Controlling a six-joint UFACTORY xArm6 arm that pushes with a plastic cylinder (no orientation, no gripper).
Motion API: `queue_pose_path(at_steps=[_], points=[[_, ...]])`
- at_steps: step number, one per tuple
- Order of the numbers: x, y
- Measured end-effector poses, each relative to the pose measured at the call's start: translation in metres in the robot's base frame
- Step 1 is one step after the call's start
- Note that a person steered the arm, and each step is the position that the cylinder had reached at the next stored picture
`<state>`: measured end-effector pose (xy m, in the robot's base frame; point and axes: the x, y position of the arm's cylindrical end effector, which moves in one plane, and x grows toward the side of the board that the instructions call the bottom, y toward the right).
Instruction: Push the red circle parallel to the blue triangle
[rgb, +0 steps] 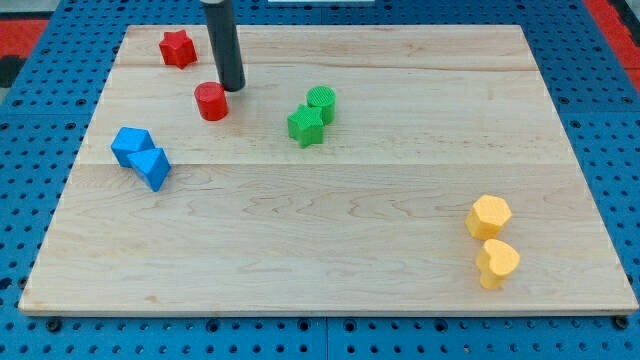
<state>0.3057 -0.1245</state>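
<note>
The red circle (211, 101) is a short red cylinder in the upper left part of the wooden board (330, 250). My tip (232, 88) is just to the circle's upper right, touching or nearly touching it. The blue triangle (154, 168) lies lower left of the circle, pressed against a blue cube-like block (131, 145) at its upper left.
A red star-like block (177, 47) sits near the top left corner. A green cylinder (321, 102) and a green star (305, 126) touch each other near the top middle. Two yellow blocks (489, 216) (497, 263) sit at the lower right.
</note>
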Motion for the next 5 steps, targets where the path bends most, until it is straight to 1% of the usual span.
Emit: queue_pose_path(at_steps=[1,3,5], points=[[0.014,-0.019],[0.063,-0.017],[0.099,0.007]])
